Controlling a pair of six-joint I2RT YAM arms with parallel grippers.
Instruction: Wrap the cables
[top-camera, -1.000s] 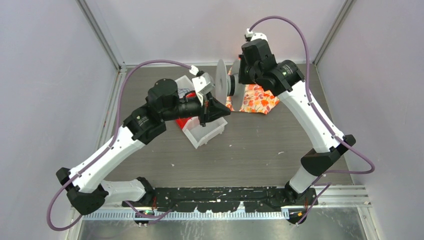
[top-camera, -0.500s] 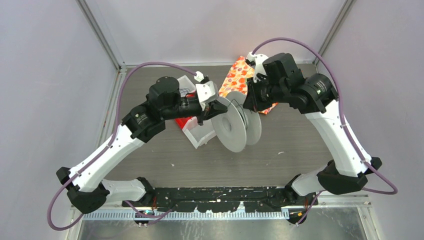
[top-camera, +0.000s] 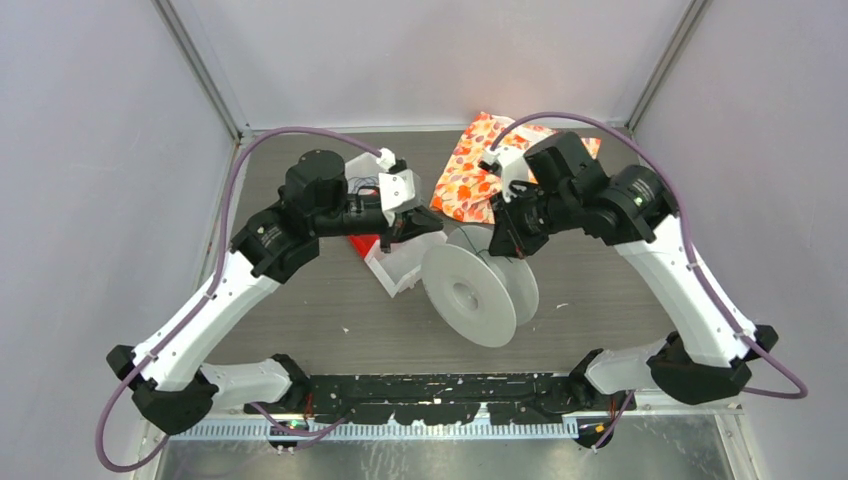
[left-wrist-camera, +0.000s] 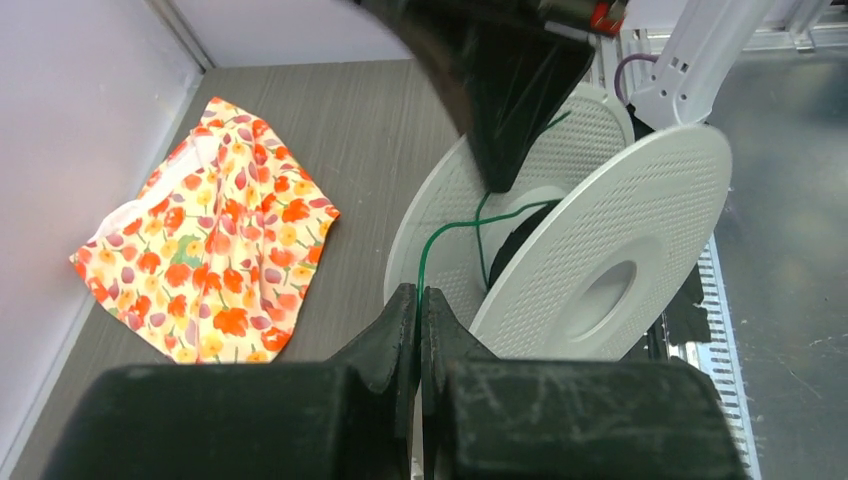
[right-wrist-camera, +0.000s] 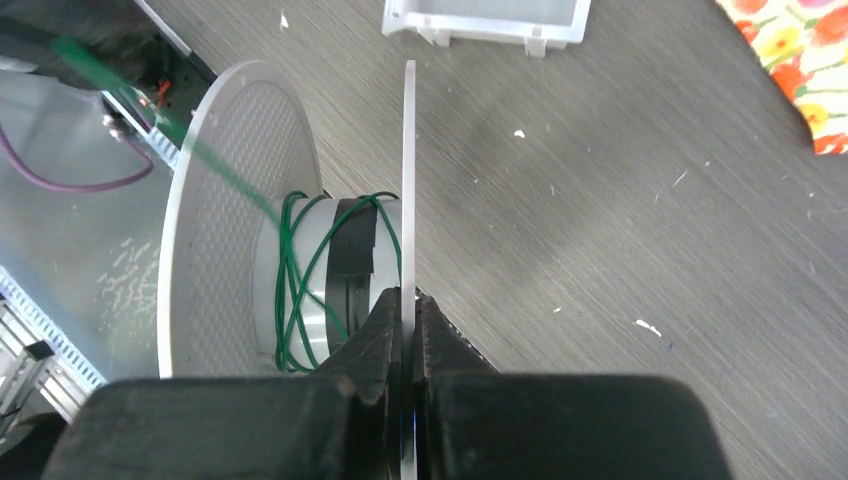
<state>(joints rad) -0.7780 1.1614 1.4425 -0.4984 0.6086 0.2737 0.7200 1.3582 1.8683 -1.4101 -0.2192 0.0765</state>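
Note:
A white two-flanged spool (top-camera: 480, 290) is held tilted in the air above the middle of the table. A thin green cable (right-wrist-camera: 290, 260) makes a few turns round its hub. My right gripper (top-camera: 503, 245) is shut on the edge of one thin flange (right-wrist-camera: 409, 180); the wrist view shows its jaws (right-wrist-camera: 408, 297) pinching that flange. My left gripper (top-camera: 425, 225) is shut on the green cable (left-wrist-camera: 445, 228), which runs from its fingertips (left-wrist-camera: 419, 295) up and across to the spool's hub (left-wrist-camera: 640, 230). The rest of the cable is hidden behind the left arm.
A floral orange cloth (top-camera: 470, 175) lies at the back centre, left of the spool in the left wrist view (left-wrist-camera: 220, 230). A white plastic bin (top-camera: 400, 265) with something red (top-camera: 365, 243) beside it sits under the left arm. Enclosure walls stand on three sides.
My right arm has carried the spool from upright at the back forward to above the table's middle. My left gripper has drawn back slightly to the left, still holding the cable.

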